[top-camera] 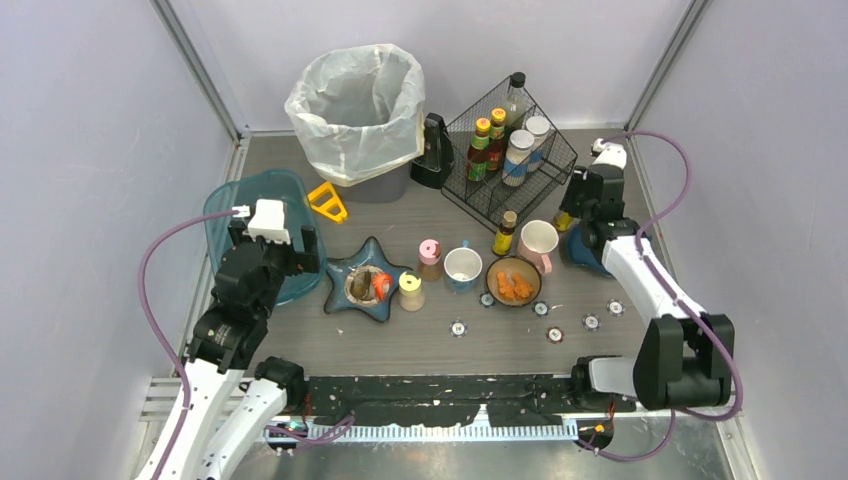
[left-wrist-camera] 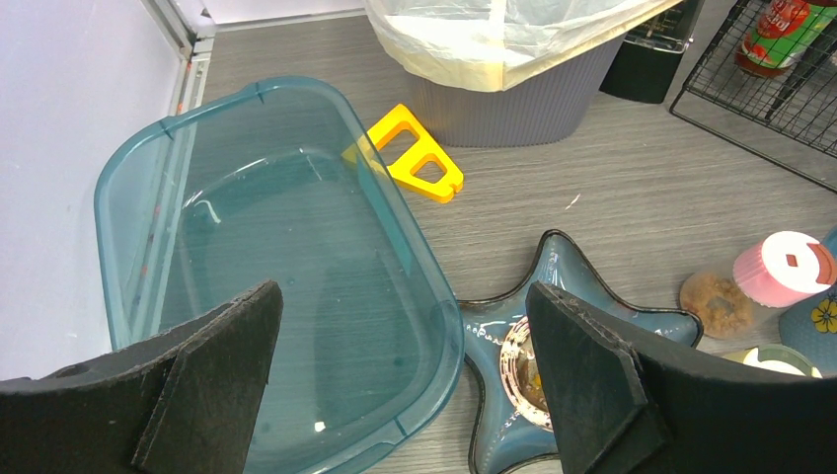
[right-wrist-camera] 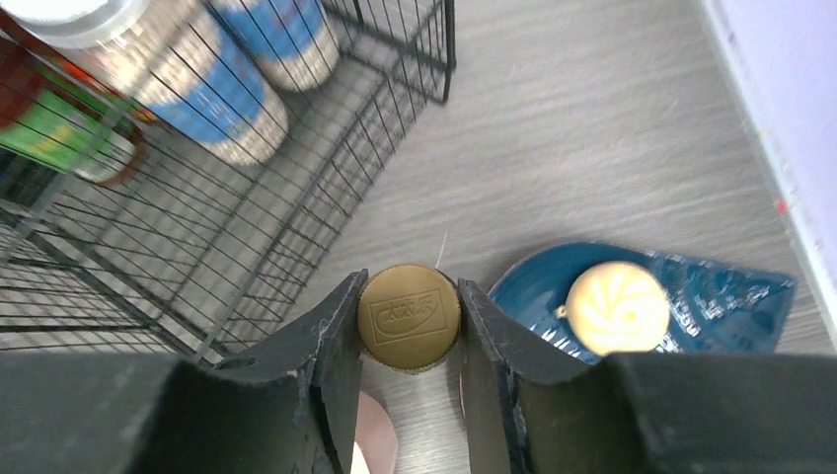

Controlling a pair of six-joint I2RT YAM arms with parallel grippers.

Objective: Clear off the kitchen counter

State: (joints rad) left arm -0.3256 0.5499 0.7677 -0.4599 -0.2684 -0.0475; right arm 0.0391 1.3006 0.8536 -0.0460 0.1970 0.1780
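The kitchen counter [top-camera: 420, 345] of dark grey planks carries dishes, jars and cups. My right gripper [right-wrist-camera: 410, 283] is shut on the gold screw cap [right-wrist-camera: 409, 318] of a small bottle [top-camera: 563, 222], which it holds up off the counter between the black wire rack [right-wrist-camera: 197, 227] and a blue dish [right-wrist-camera: 711, 291]. In the top view the right gripper [top-camera: 572, 218] sits beside the pink mug [top-camera: 538, 243]. My left gripper [left-wrist-camera: 403, 289] hangs open and empty over the near rim of the teal tub [left-wrist-camera: 247, 247], with the star-shaped plate [left-wrist-camera: 582, 296] under its right finger.
A lined bin [top-camera: 358, 110] stands at the back, with a yellow tool [top-camera: 327, 202] beside it. The rack [top-camera: 510, 150] holds several bottles. A brown-capped bottle [top-camera: 505, 232], white cup [top-camera: 462, 268], two small jars [top-camera: 430, 256] and a bowl of orange food [top-camera: 514, 282] fill the middle. Small discs [top-camera: 457, 328] lie nearer the front.
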